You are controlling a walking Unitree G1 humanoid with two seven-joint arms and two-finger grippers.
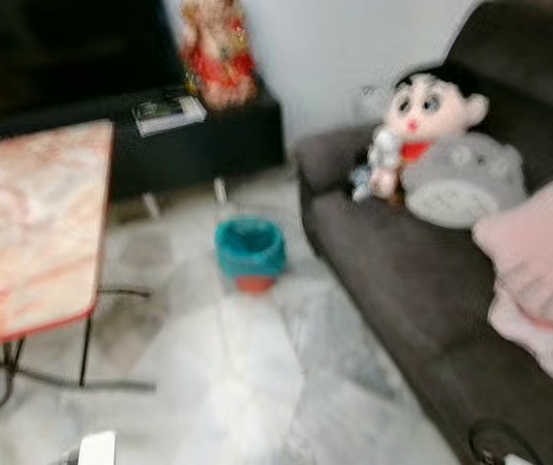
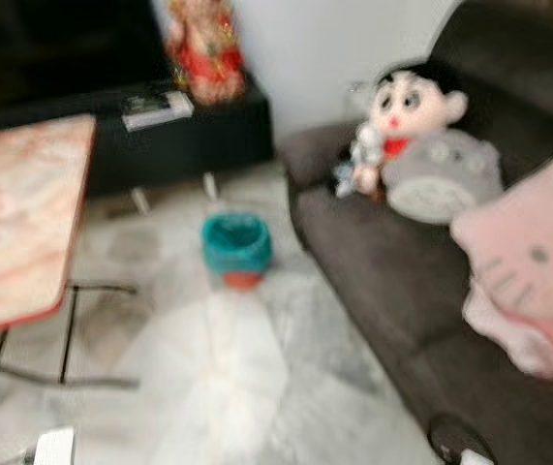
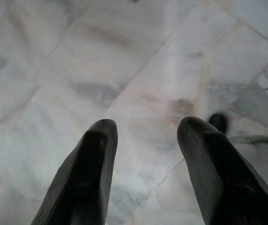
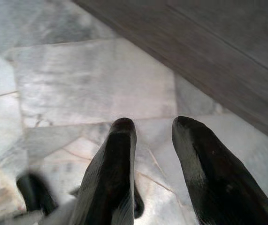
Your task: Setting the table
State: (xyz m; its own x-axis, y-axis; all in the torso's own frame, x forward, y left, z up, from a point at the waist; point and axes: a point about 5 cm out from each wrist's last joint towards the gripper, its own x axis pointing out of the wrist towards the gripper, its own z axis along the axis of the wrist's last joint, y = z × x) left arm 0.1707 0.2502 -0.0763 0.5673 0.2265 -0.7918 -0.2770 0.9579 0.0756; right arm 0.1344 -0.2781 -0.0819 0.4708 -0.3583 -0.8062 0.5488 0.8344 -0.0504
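Observation:
A folding table with a reddish marble-pattern top (image 1: 29,228) stands at the left on thin black legs, its top bare where I can see it. Both arms hang low over the marble floor. My left gripper (image 3: 145,129) is open, with only floor tiles between its black fingers (image 3: 89,173). My right gripper (image 4: 153,125) is open too, over the floor beside the base of the sofa (image 4: 218,51). The head views are blurred.
A dark grey sofa (image 1: 402,281) runs along the right, carrying a doll-like plush (image 1: 441,145) and a pink plush (image 1: 542,271). A teal bucket (image 1: 249,252) sits on the floor in the middle. A black low cabinet (image 1: 199,136) with a red figure stands at the back.

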